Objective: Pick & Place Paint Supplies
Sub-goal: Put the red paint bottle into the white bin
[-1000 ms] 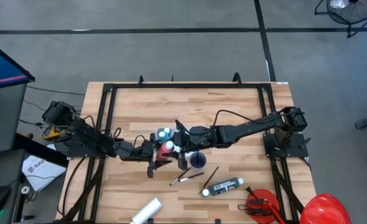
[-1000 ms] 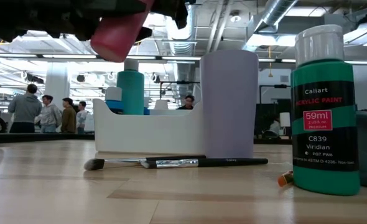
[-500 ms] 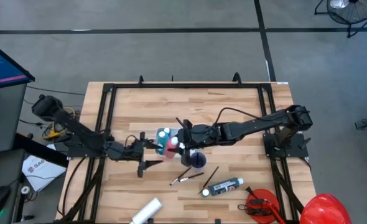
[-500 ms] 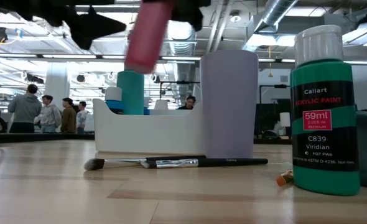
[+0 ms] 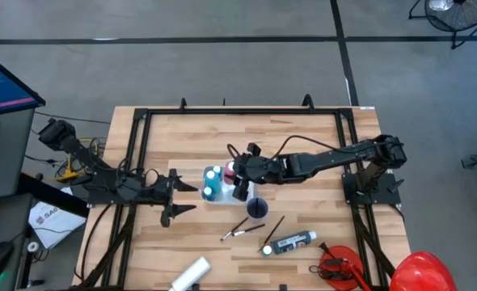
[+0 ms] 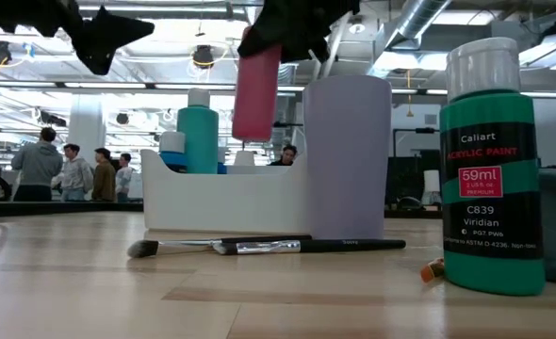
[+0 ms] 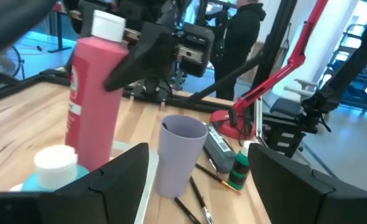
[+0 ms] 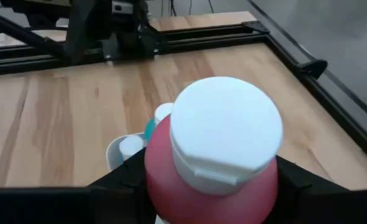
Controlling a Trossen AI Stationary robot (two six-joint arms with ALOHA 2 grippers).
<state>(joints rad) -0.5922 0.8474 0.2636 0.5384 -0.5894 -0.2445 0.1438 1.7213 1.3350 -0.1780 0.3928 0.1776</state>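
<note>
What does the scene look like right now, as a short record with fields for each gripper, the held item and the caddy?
right gripper: shut on the red paint bottle, holding it upright above the white caddy
left gripper: open, empty, left of the caddy
caddy contents: teal and blue bottles
beside caddy: lavender cup
on the table: brushes, green paint bottle

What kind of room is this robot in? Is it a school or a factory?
Probably a big open robotics lab or workshop. The low view shows exposed ceiling ducts and people standing far behind the wooden table, and the left wrist view shows more metal rigs.
</note>
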